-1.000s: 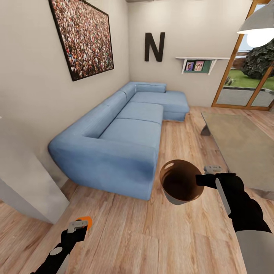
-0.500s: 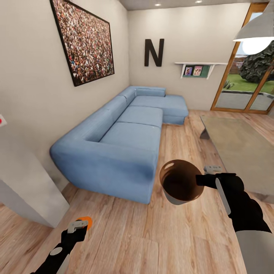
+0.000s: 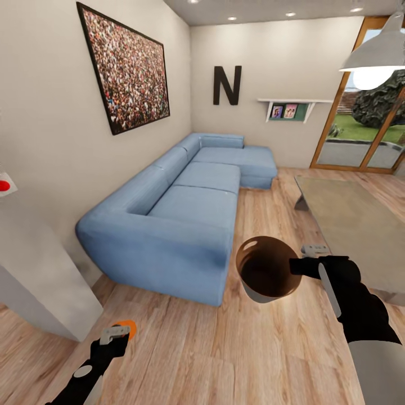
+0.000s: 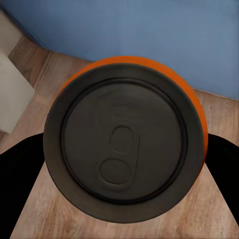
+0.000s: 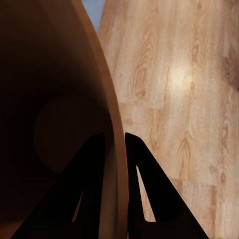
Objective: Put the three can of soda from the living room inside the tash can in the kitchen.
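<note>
My left gripper is low at the left, shut on an orange can of soda. The left wrist view looks straight at that can's dark lid, with black fingers on both sides. My right gripper is shut on the rim of the tash can, a small round bin, brown inside, held in the air over the wood floor. In the right wrist view its fingers pinch the bin's wall, one inside and one outside.
A blue corner sofa stands ahead at the left, a grey low table at the right. Wood-framed glass doors close the far right. A pale wall corner juts in at the near left. Wood floor runs between.
The whole picture has shifted downward and the room looks slightly farther, so the camera has moved. Both grippers keep their places in view and their holds.
</note>
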Controlling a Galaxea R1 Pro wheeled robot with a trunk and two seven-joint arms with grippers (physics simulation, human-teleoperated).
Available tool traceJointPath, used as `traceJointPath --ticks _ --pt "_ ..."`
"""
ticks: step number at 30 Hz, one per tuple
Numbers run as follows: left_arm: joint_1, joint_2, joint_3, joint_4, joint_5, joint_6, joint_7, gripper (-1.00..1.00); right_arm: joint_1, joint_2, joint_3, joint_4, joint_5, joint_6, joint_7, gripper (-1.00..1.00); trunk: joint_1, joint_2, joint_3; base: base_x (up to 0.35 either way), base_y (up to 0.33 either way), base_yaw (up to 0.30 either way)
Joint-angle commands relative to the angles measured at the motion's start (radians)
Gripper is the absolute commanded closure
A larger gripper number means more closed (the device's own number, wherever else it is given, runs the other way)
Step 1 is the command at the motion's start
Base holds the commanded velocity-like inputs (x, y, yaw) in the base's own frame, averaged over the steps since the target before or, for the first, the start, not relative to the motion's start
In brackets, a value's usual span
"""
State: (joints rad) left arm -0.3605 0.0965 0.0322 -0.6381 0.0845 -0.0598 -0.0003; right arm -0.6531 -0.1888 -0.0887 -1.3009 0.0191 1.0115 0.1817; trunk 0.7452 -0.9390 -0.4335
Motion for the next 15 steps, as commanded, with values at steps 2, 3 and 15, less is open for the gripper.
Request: traceJointPath --ticks 2,3,15 --pt "0.000 0.000 0.000 -0.001 0.000 0.000 0.000 1.00 0.000 0.000 0.000 0.000 -0.013 0.001 0.004 1.00 0.000 0.000 0.002 0.000 0.000 0.000" --pt "0.000 0.000 0.000 -0.003 0.000 0.000 0.000 1.00 0.000 0.000 0.000 0.001 -0.013 0.001 0.003 1.00 0.000 0.000 0.002 0.000 0.000 0.000" --pt "0.000 0.001 0.009 -0.073 0.000 0.000 -0.103 1.00 0.015 0.000 0.001 0.008 -0.012 -0.001 0.002 1.00 0.000 0.000 0.003 0.000 0.000 0.000"
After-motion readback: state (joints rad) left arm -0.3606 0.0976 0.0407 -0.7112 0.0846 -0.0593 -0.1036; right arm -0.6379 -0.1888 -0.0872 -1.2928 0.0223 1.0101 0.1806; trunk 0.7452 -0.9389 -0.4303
